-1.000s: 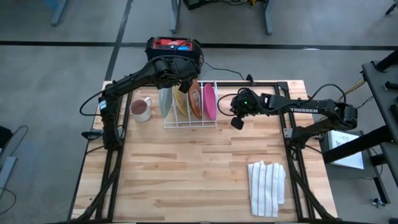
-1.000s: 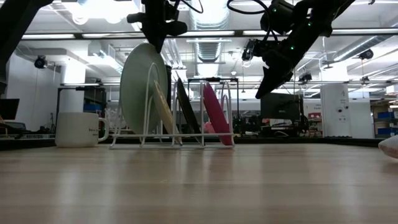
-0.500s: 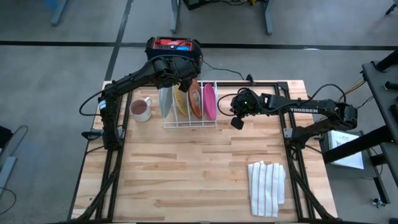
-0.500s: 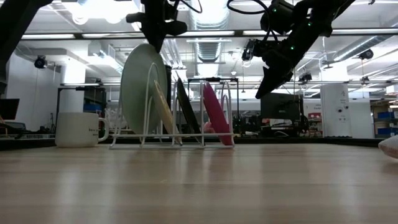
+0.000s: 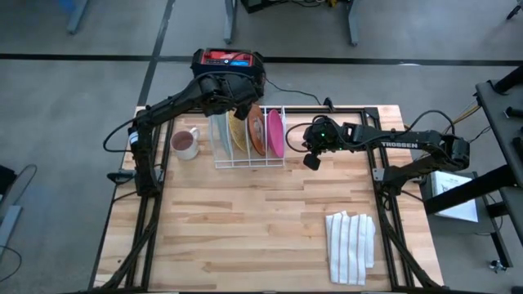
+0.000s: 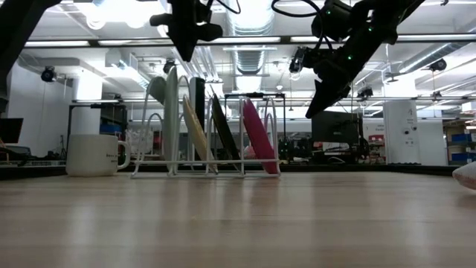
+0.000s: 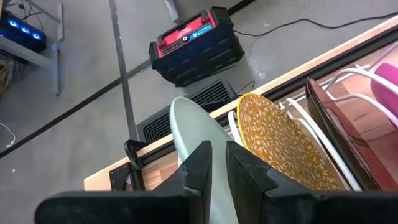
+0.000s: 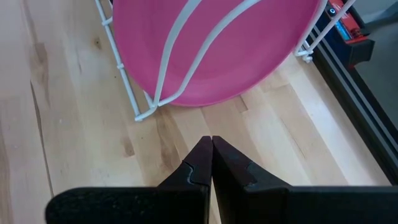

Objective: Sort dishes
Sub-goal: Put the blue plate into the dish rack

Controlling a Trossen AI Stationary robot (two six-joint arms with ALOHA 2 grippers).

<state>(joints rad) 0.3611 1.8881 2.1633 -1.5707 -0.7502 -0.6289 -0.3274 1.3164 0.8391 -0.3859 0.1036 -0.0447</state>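
Four dinner plates stand on edge in a white wire rack (image 5: pixel 250 157) near the far edge of a wooden counter (image 5: pixel 245 229). The pale teal plate (image 6: pixel 172 112) fills the slot nearest the white mug (image 5: pixel 185 144) and stands nearly upright, its top rim free just below the narrowly parted fingers of the left tool (image 7: pixel 215 163), which holds nothing. Beside it leans the yellow speckled plate (image 7: pixel 283 146), then the orange-brown plate (image 5: pixel 257 131), and last the magenta-pink plate (image 8: pixel 217 46) at the rack's other end, all three tilted the same way against the wires.

The right tool (image 5: pixel 311 159) hangs in the air just beside the pink plate's end of the rack, its fingers pressed together and holding nothing, apart from plate and rack alike.

A white striped cloth (image 5: pixel 351 246) lies folded toward the counter's near right corner, well away from the rack. On the floor beyond the counter's far edge sits a red-and-black box (image 5: pixel 229 62) with a cable running from it.
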